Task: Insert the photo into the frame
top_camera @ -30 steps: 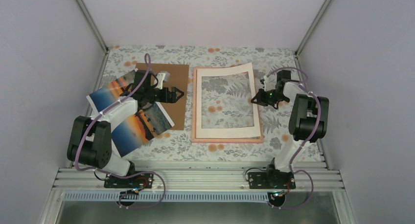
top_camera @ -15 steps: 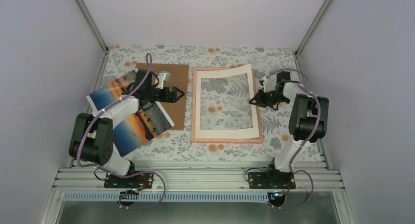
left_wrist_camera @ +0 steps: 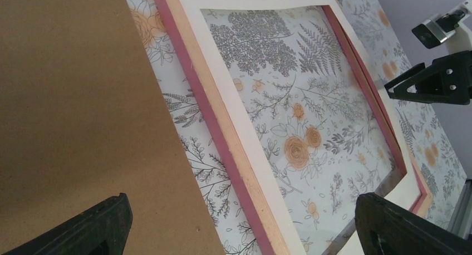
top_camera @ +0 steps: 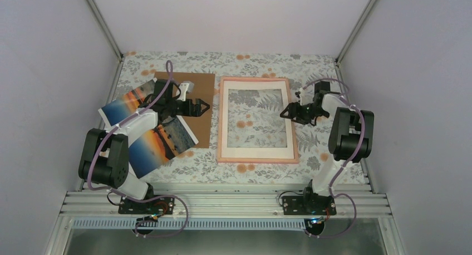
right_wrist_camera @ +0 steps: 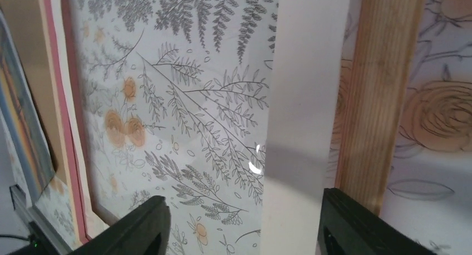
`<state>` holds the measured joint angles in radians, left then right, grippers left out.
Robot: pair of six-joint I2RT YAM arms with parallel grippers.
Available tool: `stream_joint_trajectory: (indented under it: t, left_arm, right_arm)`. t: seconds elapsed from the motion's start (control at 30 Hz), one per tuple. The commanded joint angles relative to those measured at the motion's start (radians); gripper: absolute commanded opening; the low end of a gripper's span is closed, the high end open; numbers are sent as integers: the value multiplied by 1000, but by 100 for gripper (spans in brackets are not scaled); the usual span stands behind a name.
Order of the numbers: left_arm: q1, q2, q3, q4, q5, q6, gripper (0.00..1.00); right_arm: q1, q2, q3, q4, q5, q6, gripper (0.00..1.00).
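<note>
The pink frame [top_camera: 220, 121] lies flat mid-table, a white mat border [top_camera: 256, 150] lying flat inside it. The photo [top_camera: 153, 146], a sunset print, lies at the left, partly under my left arm and partly on the brown board [top_camera: 203, 85]. My left gripper [top_camera: 203, 106] hovers open over the board's right edge, holding nothing. In the left wrist view, that gripper [left_wrist_camera: 244, 224] looks across the board [left_wrist_camera: 72, 99] at the frame's left rail [left_wrist_camera: 222, 138]. My right gripper [top_camera: 285, 111] is open at the frame's right side. In the right wrist view, its fingers [right_wrist_camera: 245, 221] straddle the mat strip [right_wrist_camera: 303, 99] beside the wooden rail [right_wrist_camera: 378, 99].
A floral cloth [top_camera: 245, 60] covers the table, with grey walls close on three sides. An aluminium rail [top_camera: 222, 202] runs along the near edge by the arm bases.
The white mat, held up at its right side by my right gripper, has dropped flat into the frame. The right gripper has opened and let it go. The left arm has barely moved.
</note>
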<state>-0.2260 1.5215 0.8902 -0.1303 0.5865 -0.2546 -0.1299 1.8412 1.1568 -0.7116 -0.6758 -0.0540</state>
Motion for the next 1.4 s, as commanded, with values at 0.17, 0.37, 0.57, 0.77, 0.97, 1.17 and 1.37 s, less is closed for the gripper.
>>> stream_joint_trajectory:
  t: [0.17, 0.37, 0.57, 0.77, 0.97, 1.17, 1.37]
  left_arm:
    - [2, -28, 40, -21, -37, 21, 100]
    - [1, -82, 68, -79, -104, 102, 100]
    - [2, -156, 107, -214, -233, 299, 100]
    - [26, -209, 78, -346, -363, 530, 100]
    - [243, -173, 103, -435, -211, 870, 100]
    - [453, 91, 365, -527, -136, 1081, 100]
    - [563, 433, 724, -623, -127, 1185, 100]
  right_arm:
    - [9, -130, -2, 17, 150, 17, 84]
    - [9, -169, 3, 13, 130, -38, 90]
    - [23, -259, 30, 3, -8, -131, 100]
    - [66, -301, 61, 24, -83, -157, 100]
    - [105, -317, 34, 54, -177, -170, 100]
    - [119, -319, 10, 80, -223, -172, 100]
    - [119, -337, -42, 116, -244, -148, 100]
